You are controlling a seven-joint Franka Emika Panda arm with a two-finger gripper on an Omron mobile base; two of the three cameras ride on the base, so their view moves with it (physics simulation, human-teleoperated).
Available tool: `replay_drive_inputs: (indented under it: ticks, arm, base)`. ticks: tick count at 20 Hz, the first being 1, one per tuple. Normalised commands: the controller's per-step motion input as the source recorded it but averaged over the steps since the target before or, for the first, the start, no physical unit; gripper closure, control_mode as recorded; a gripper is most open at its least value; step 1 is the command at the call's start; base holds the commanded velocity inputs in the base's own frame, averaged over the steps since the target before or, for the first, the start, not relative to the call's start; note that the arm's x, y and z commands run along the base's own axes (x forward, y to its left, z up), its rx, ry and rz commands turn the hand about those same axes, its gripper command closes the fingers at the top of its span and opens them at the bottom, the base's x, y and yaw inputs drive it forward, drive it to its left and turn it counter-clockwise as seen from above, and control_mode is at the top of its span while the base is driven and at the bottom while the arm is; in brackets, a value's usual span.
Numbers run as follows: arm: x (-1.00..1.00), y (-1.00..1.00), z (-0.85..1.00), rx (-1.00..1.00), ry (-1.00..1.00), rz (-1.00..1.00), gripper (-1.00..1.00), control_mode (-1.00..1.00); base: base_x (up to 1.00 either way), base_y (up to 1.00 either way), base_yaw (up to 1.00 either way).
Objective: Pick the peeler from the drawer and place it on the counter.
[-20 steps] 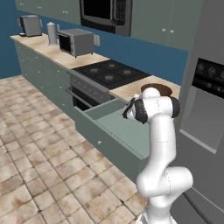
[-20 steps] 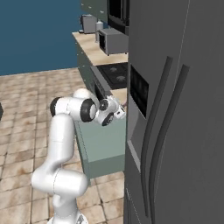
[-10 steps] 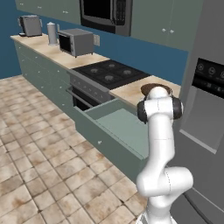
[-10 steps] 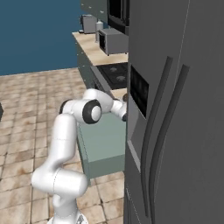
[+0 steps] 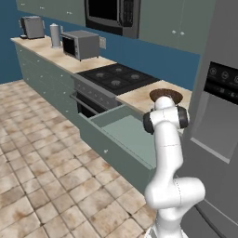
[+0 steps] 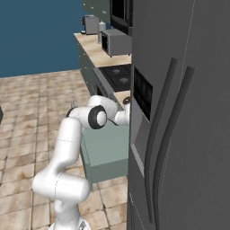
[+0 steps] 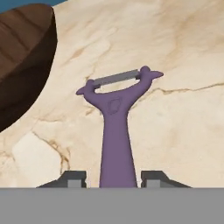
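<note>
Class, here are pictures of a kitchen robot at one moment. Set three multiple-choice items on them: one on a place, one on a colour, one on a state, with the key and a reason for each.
1. In the hand view, what lies under the peeler?
A. the stovetop
B. the counter
C. the floor

2. What colour is the peeler?
A. purple
B. green
C. white

3. How does the drawer stand?
A. shut
B. taken out
C. pulled open

Key:
1 B, beige veined stone fills the ground behind it, beside the wooden bowl.
2 A, handle and forked head are purple, with a grey blade.
3 C, its box juts out from the cabinets, inside showing.
</note>
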Motion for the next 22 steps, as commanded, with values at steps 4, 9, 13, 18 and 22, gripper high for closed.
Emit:
replay_drive_inputs:
  ticks: [4, 9, 13, 18, 22]
  arm:
    - [0.39, 0.19, -0.53, 0.0, 0.09, -0.07, -1.0, -1.0]
    - [-0.08, 0.21, 0.33, 0.03, -0.06, 0.0, -1.0, -1.0]
    - [-0.63, 0.77, 0.64, 0.03, -0.15, 0.15, -1.0, -1.0]
    - [-0.84, 1.0, 0.37, 0.0, -0.13, 0.17, -1.0, -1.0]
    - [-1.0, 1.0, 0.0, -0.01, -0.1, 0.11, -1.0, -1.0]
  base:
    - [0.0, 0.0, 0.0]
    - [0.0, 0.0, 0.0]
    - [0.0, 0.0, 0.0]
    - [0.0, 0.0, 0.0]
    - [0.0, 0.0, 0.0]
